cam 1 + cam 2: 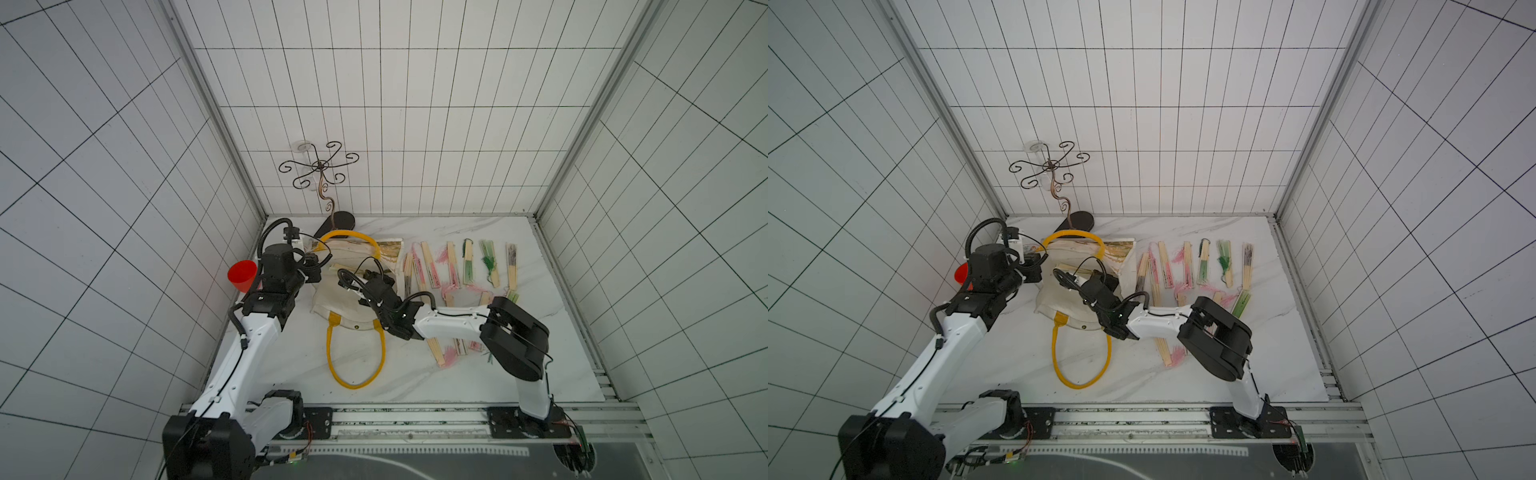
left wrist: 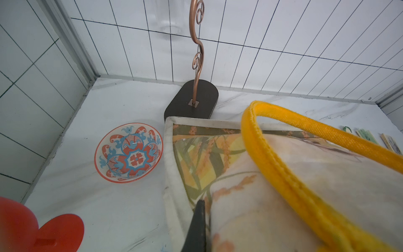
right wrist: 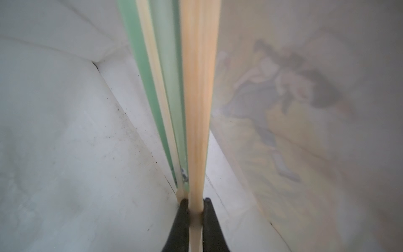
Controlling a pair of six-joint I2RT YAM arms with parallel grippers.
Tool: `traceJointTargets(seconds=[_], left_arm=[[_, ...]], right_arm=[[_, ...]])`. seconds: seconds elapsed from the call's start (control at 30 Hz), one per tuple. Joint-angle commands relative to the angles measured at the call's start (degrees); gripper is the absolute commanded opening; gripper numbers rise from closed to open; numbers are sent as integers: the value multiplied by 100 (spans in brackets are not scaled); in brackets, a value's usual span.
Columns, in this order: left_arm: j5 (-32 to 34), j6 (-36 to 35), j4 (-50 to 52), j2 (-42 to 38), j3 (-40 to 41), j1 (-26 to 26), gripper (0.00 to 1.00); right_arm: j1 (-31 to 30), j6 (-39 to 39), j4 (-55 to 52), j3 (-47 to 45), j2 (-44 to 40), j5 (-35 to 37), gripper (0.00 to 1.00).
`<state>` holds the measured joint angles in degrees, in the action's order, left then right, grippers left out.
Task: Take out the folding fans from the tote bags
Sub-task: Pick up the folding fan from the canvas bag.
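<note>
Inside tote bag [image 3: 65,131], right fingers [image 3: 181,222] pinching folding fan [image 3: 199,109], grip hidden from above, left fingers [image 2: 197,227] pinching cloth.

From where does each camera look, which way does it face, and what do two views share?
Top views: above the base, looking down on the tote bag; both arms show.
Left wrist: faces the back wall over bowl and bag; one left finger shows.
Right wrist: inside the bag, looking along a folding fan; right fingers pinch it.
Shared: yellow handle, top and left wrist.
</note>
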<state>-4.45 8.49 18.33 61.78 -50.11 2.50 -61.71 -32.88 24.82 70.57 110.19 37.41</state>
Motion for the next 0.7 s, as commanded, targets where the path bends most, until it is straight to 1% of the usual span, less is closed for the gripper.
traceJointTargets(seconds=[0.0,0.23,0.47,0.57,0.67], left_arm=[[392,265,-145,-113,-254,-66,0],[714,372,-128,-122,-272,-74,0],[750,554,-54,-78,-381,-74,0],[783,678,29,-67,-459,-75,0],[788,825,123,-52,-538,-77,0]], right_arm=[[-75,671,-113,-514,-643,-242,0],[-122,1414,-353,-1118,-1765,-1137,0],[-117,2307,-540,-1637,-3076,-2220,0],[-80,2625,-636,-1704,-3542,-2723,0],[11,2920,-850,-1611,-3853,-3025,0]])
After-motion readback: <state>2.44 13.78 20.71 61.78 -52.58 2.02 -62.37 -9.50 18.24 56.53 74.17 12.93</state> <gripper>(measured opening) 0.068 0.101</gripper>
